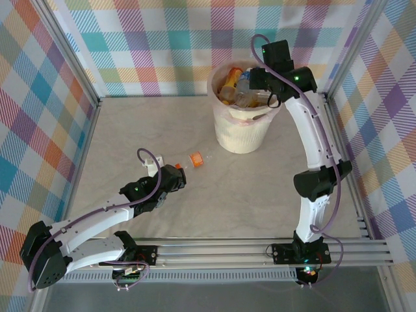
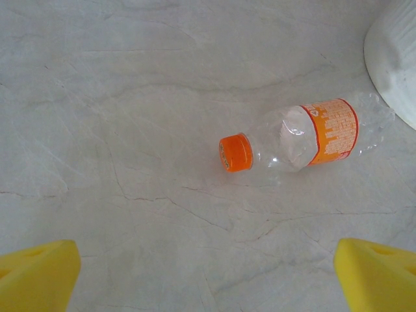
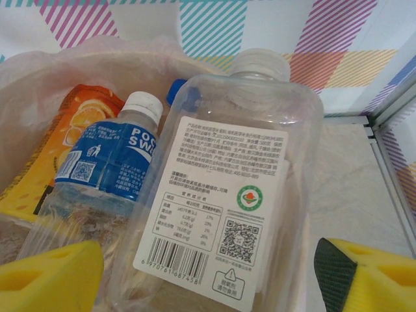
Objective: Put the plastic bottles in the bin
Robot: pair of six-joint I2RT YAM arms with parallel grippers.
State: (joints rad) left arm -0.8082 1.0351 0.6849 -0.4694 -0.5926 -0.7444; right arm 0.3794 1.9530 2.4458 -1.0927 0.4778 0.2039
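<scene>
**A:** Where is the loose bottle lying?

**B:** The bottle is lying on its side on the table, near the foot of the bin. Its orange cap is pointing away from the bin. The left gripper is hanging over it, fingers spread wide with nothing between them.

**A:** How are you expecting it to handle?

**B:** I'm guessing light and empty. The clear walls are looking thin and a little dented, so it is probably going to give under a squeeze and roll if nudged. I'm leaning towards a hold across the body at the orange label, since the cap end is looking narrow and slick.

**A:** And the bin?

**B:** It is sitting close to full. The right gripper is hovering over it, its fingers flanking a big bottle with a white label, which is lying on the heap. They are not pinching it. A blue-labelled bottle is leaning beside it, and an orange-labelled one is pressing against the bag.
</scene>
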